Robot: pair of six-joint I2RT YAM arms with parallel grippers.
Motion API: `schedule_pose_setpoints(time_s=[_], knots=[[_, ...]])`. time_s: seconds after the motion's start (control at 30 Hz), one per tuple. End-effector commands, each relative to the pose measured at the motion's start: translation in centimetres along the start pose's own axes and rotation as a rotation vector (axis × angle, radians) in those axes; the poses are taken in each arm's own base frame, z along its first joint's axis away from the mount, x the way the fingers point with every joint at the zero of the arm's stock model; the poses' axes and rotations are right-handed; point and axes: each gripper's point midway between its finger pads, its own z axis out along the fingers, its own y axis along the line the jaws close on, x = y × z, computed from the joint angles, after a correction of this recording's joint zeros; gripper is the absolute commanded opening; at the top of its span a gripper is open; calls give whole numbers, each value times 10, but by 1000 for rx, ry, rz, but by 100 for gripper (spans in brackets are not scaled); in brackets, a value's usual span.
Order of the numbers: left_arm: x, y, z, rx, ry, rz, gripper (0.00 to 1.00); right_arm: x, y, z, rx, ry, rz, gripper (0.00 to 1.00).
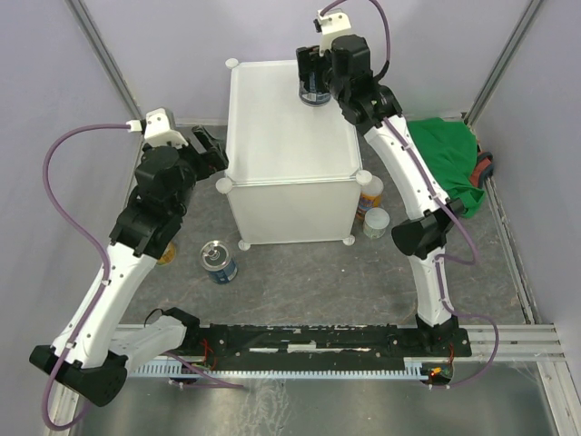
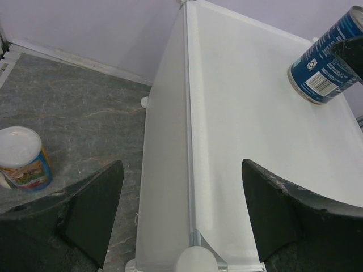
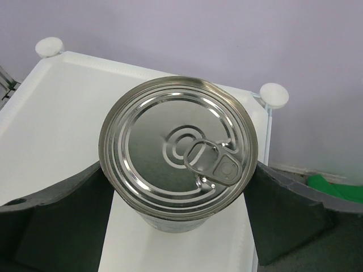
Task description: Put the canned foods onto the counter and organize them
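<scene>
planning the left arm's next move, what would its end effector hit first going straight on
Probably the counter: the open left end effector points at its upper side edge, corner knob just ahead, though depth is unclear.

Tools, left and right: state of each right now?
Left tool: open, holding nothing.
Right tool: closed on the blue-labelled cylindrical metal can with silver pull-tab top.
</scene>
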Motion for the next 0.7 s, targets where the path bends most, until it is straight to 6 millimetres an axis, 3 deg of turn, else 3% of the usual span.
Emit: schedule_pose_setpoints(time_s=[0.0,0.67], knots=[[-2,-4,-7,32,-5,-15,90,-111,-10,-28,12,-359,81,9],[12,0,-11,49,8,10,90,-87,-20,10,47,-361,52,23]])
